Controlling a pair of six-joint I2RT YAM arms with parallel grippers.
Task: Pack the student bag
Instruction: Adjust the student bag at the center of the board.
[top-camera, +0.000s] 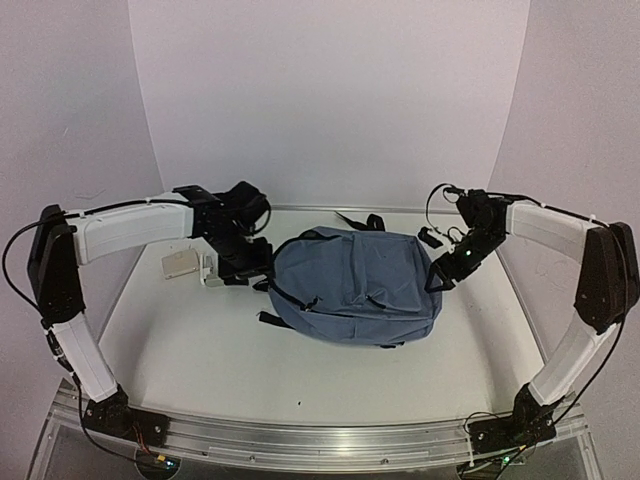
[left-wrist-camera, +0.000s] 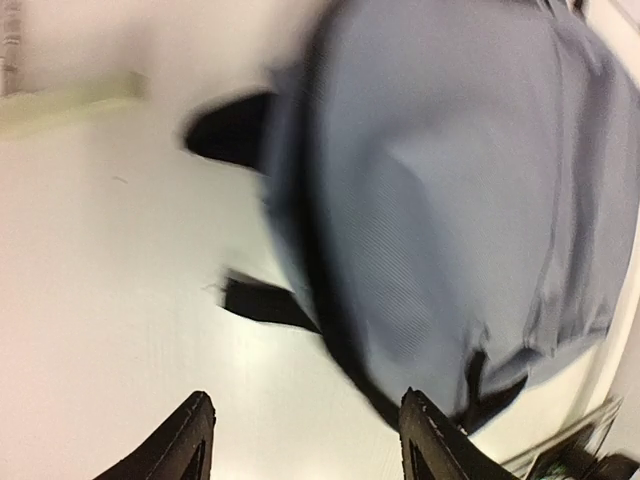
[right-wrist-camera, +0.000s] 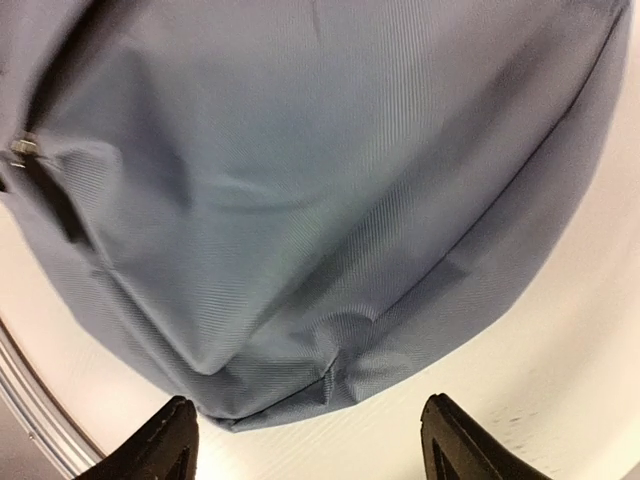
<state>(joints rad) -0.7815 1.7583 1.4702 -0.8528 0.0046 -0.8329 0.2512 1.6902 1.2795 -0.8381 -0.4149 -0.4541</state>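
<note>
The student bag (top-camera: 352, 285) is a blue-grey backpack with black straps, lying flat in the middle of the table. My left gripper (top-camera: 250, 268) is open and empty at the bag's left edge. In the blurred left wrist view the bag (left-wrist-camera: 450, 200) fills the right side, a black strap (left-wrist-camera: 262, 302) lies on the table, and the gripper (left-wrist-camera: 305, 440) has its right finger by the bag's dark edge. My right gripper (top-camera: 442, 274) is open and empty at the bag's right edge. In the right wrist view the bag (right-wrist-camera: 320, 190) sits just beyond the gripper (right-wrist-camera: 305, 445).
A small white box (top-camera: 181, 264) lies on the table left of my left gripper. A small black part of my right arm shows behind the bag at the right. White walls close in the table at the back and sides.
</note>
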